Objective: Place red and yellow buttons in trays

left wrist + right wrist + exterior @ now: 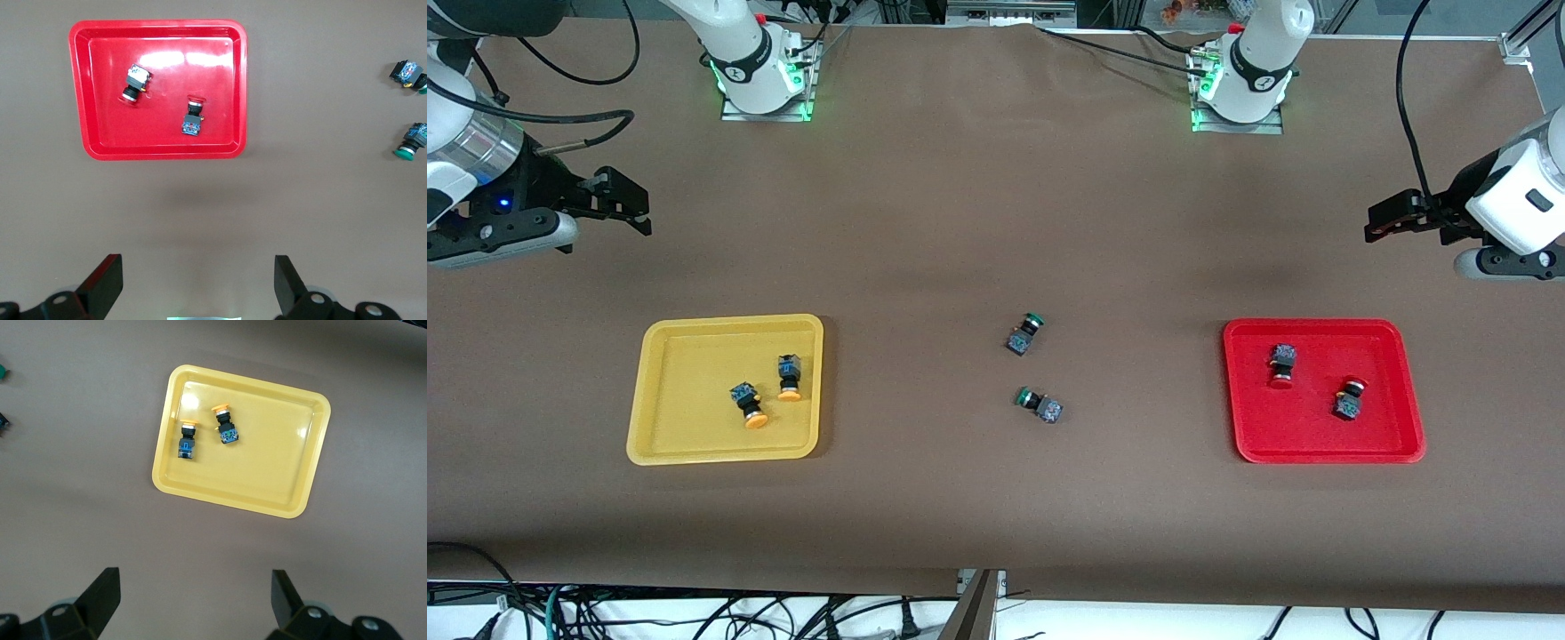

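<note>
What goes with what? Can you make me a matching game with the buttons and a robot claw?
Things:
1. red-capped buttons
2. yellow-capped buttons
3. green-capped buttons
4. left gripper

Where or how:
A. on the bare table, between the trays
B. in the yellow tray
C. open, holding nothing
D. in the red tray

Pairs: 1-D, 2-B, 3-A, 4-C
</note>
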